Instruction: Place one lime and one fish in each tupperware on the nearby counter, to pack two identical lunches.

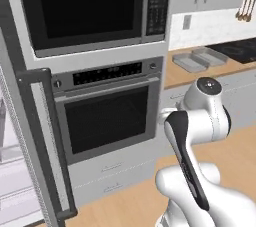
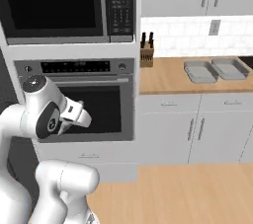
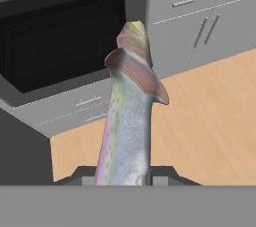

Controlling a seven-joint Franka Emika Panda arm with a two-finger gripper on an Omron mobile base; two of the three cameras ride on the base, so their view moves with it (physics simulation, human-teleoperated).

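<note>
fish (image 3: pixel 127 121) clamped in the claw (image 3: pixel 125 178) in hand view; tupperware (image 2: pixel 201 71) on counter (image 2: pixel 168 77) in base views

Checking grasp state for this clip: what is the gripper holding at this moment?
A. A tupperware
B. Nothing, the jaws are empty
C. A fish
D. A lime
C. In the hand view a long, silvery scaled fish rises from between the finger tips of the gripper, which is shut on it, with the oven and wood floor behind it.
</note>
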